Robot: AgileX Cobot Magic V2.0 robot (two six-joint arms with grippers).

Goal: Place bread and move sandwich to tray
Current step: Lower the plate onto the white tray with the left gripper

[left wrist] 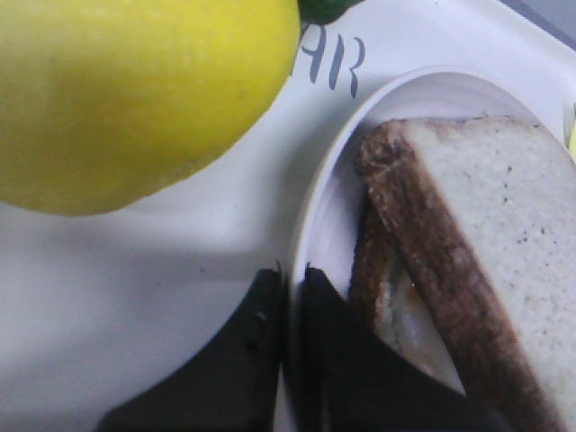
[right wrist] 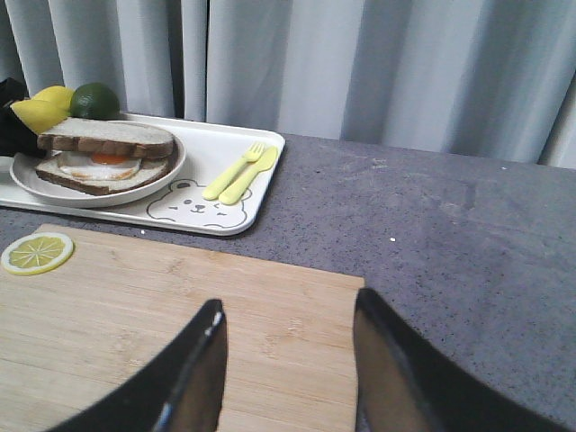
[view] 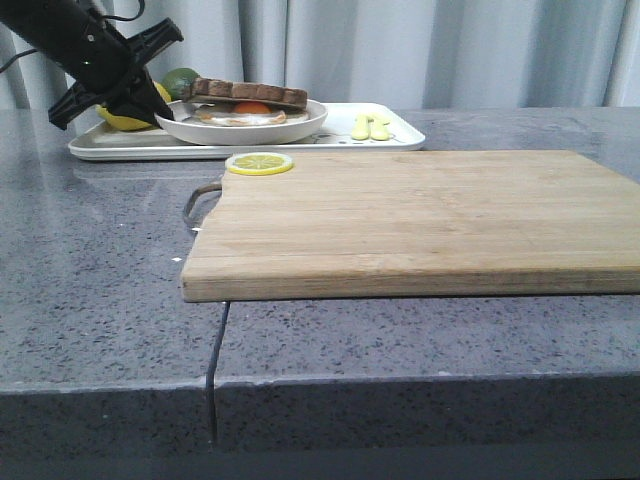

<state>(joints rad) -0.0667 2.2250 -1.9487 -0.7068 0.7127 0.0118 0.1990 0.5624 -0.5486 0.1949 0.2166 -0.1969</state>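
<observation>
Bread [right wrist: 106, 137] already tops the fried egg, and the sandwich [view: 250, 103] on its plate [view: 243, 128] sits inside the tray [view: 395, 135] at the far left of the table. The left gripper [left wrist: 290, 342] pinches the plate's near-left rim, fingers pressed on either side. By my reading, both steps look done; release and retreat remain. The right gripper [right wrist: 288, 360] hangs spread above the wooden board [view: 420, 220], holding nothing.
</observation>
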